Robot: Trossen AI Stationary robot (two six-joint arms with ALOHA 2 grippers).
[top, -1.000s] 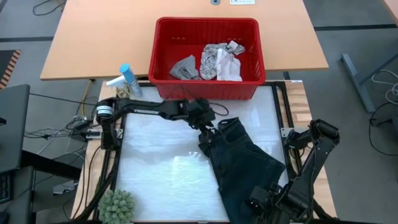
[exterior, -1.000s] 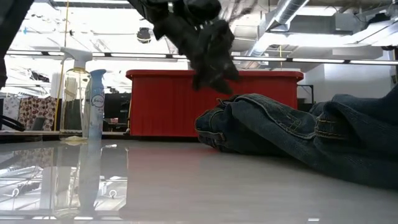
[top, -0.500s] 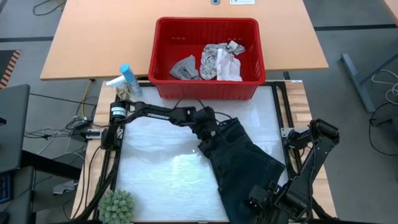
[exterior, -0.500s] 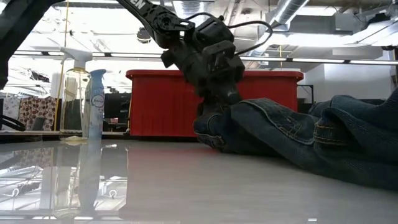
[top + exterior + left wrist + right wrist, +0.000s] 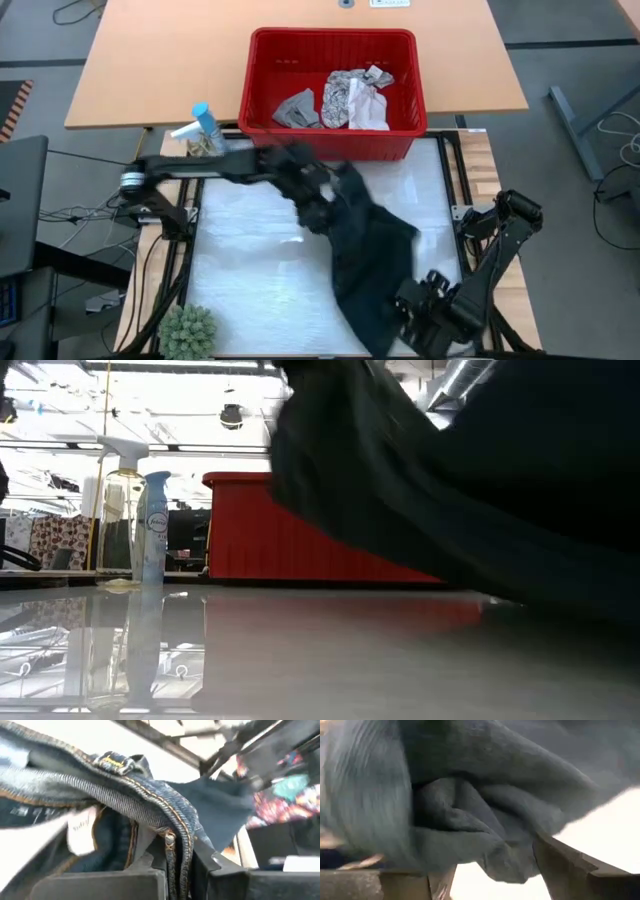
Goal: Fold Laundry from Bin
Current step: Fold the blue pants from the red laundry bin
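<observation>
The left gripper is clenched on the dark garment's waistband to lift and spread it, right gripper spread wide.

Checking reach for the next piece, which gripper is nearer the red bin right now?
Left. The left gripper sits just in front of the red bin, clamped on the jeans; the right gripper is by the table's near edge.
</observation>
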